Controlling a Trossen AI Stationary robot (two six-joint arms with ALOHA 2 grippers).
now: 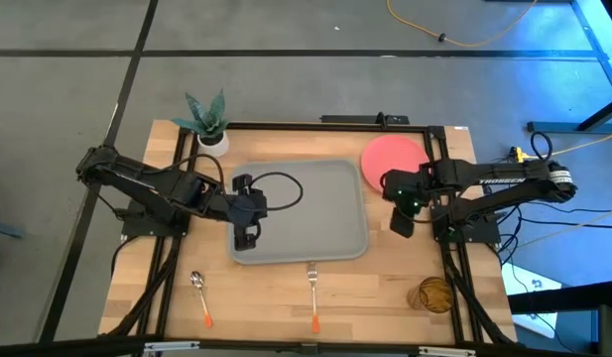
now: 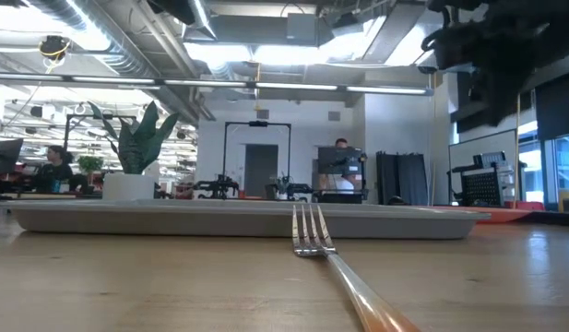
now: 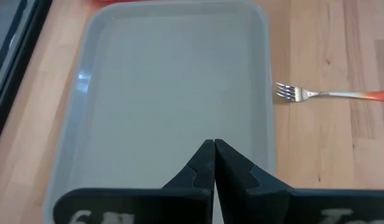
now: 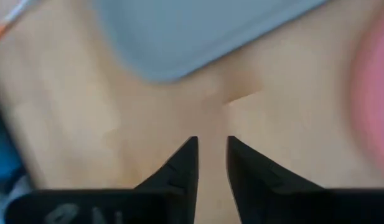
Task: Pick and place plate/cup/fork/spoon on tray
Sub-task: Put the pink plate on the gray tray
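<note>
The grey tray (image 1: 315,213) lies at the table's middle. The coral-red plate (image 1: 390,156) lies flat on the table by the tray's far right corner. The amber cup (image 1: 434,295) stands near the right front corner. The fork (image 1: 312,294) lies in front of the tray, with its tines (image 3: 288,93) toward the tray. The spoon (image 1: 199,296) lies at the front left. My left gripper (image 3: 214,147) is shut and empty above the tray's left part (image 1: 248,236). My right gripper (image 4: 211,143) is slightly open and empty, above bare table between tray and plate (image 1: 402,222).
A potted plant (image 1: 208,123) stands at the table's far left, behind the tray. Bare wood shows in front of the tray between the fork and the cup. In the low view the fork (image 2: 314,238) lies close in front, with the tray's rim (image 2: 173,219) behind it.
</note>
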